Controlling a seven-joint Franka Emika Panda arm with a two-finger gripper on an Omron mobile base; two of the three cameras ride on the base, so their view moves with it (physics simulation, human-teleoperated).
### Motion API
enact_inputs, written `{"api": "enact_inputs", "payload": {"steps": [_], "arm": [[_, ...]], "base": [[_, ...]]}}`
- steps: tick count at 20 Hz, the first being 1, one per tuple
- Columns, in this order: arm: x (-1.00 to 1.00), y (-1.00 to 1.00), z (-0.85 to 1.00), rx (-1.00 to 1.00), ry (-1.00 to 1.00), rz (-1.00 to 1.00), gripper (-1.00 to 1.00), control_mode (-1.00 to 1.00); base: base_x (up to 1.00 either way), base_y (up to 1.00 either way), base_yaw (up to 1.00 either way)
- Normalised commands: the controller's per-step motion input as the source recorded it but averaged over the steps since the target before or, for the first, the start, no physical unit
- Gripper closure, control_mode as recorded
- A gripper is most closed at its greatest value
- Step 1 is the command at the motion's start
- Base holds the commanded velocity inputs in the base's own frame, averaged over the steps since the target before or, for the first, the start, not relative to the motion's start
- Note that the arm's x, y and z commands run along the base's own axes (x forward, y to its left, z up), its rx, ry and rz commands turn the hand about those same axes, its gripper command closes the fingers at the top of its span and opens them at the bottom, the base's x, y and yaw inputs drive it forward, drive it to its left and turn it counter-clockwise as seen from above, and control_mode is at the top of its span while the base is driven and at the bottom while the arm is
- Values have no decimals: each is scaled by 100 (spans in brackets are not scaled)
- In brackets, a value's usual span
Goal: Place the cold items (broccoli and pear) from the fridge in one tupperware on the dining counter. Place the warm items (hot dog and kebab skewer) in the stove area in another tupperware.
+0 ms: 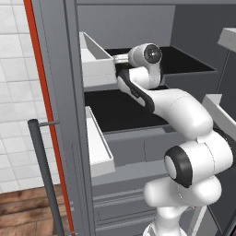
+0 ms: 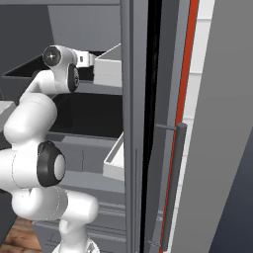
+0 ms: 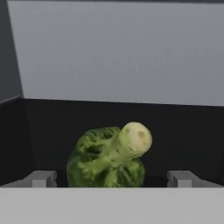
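The broccoli (image 3: pixel 108 159) lies on the dark fridge shelf (image 3: pixel 183 131) straight ahead of the gripper (image 3: pixel 111 178), centred between its spread jaws with nothing pinched. Its stalk tilts up and to the right in the hand view (pale cut end toward the camera), so closing on it likely needs only a short forward reach.

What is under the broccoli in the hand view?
The broccoli lies on a dark fridge shelf, stem towards the camera, between the open fingers. Its floret head covers the contact spot itself.
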Motion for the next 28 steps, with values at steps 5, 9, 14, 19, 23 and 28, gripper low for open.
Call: {"api": "enact_inputs", "payload": {"steps": [5,9,14,19,23,28], "arm": [[14,2,-8,0,0,0,-100,-100],[10,3,-12,0,0,0,-100,-100],[12,2,-12,0,0,0,-100,-100],[14,0,-8,0,0,0,-100,-100],[14,0,-9,0,0,0,-100,-100],[7,1,-12,0,0,0,100,-100]], "base": [[0,0,0],[0,0,0],[0,0,0],[0,0,0],[0,0,0],[0,0,0]]}}
